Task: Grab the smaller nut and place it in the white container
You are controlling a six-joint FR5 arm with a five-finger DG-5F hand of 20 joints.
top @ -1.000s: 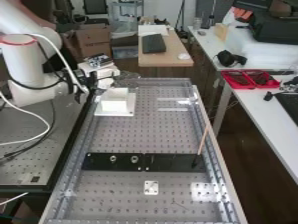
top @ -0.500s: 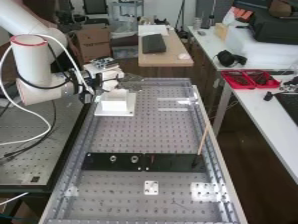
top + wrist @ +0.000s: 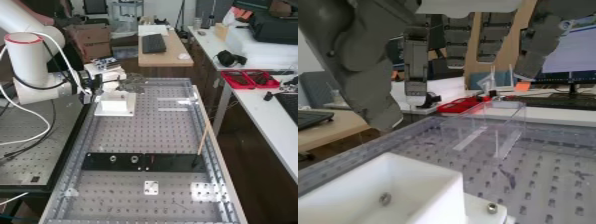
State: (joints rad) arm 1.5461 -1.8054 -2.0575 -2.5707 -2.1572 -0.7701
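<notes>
So the smaller nut, a little round silvery metal ring (image 3: 385, 199), is sitting down inside the white, open-topped box-shaped container (image 3: 431, 175), walls up all around it. The container's on a flat white base plate (image 3: 475, 206) with a shiny metal bolt head (image 3: 492, 208) near its edge. The dark grey hand (image 3: 132, 84) is hanging just above and beyond the container, fingers pretty much straight, so it's let go. Past that there's a clear plastic box (image 3: 514, 132) on the grey perforated metal tabletop (image 3: 126, 135). Nearer the high camera, a flat black bar (image 3: 169, 162) holds the larger nut, a silvery ring (image 3: 113, 159), beside the round metal bearing (image 3: 134, 159). A thin wooden stick (image 3: 203, 140) with a dark tip leans over the bar's right end.
</notes>
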